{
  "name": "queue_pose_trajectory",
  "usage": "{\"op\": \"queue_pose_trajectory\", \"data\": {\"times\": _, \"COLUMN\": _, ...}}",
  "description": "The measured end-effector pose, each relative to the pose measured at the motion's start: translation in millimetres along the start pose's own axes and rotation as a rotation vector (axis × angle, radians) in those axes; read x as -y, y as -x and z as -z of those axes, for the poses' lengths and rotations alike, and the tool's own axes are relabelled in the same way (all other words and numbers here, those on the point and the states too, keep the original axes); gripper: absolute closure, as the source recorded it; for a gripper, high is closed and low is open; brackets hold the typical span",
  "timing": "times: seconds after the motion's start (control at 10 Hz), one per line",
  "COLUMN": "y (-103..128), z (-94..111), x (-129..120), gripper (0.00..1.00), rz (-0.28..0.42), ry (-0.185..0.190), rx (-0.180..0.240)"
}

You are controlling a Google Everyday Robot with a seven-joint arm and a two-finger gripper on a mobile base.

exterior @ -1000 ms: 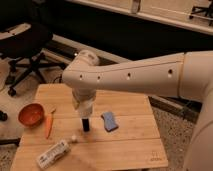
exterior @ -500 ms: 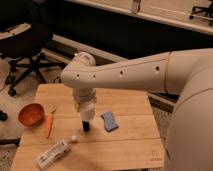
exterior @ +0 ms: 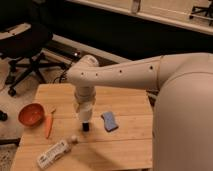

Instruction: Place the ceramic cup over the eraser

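Wooden surface (exterior: 130,107). Orange bowl (exterior: 31,114) sits at the left edge, with a carrot (exterior: 49,125) just beside it on the inner side. Blue folded pad (exterior: 109,121) lies near the centre, just right of the tool (exterior: 85,111), which hangs over mid-surface. White bottle (exterior: 52,153) lies on its side near the front-left corner. Office chair (exterior: 25,45) stands on the floor beyond the far-left corner.

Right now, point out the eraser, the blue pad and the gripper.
eraser (exterior: 85,127), camera view, its visible black side.
blue pad (exterior: 109,121), camera view, centre of its top face.
gripper (exterior: 85,112), camera view, its lower end, just above the eraser.
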Motion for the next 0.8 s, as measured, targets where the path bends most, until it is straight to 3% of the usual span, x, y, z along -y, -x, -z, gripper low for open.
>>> {"op": "queue_pose_trajectory", "data": {"times": 0.4, "y": -6.3, "z": -27.2, "x": 17.3, "gripper": 0.96, "rz": -0.004, "ry": -0.035, "rx": -0.044}}
{"op": "queue_pose_trajectory", "data": {"times": 0.6, "y": -11.6, "z": -37.8, "x": 16.5, "gripper": 0.79, "rz": 0.006, "ry": -0.023, "rx": -0.066}}
{"op": "queue_pose_trajectory", "data": {"times": 0.8, "y": -12.6, "z": -43.3, "x": 11.6, "gripper": 0.57, "rz": 0.011, "ry": 0.012, "rx": -0.080}}
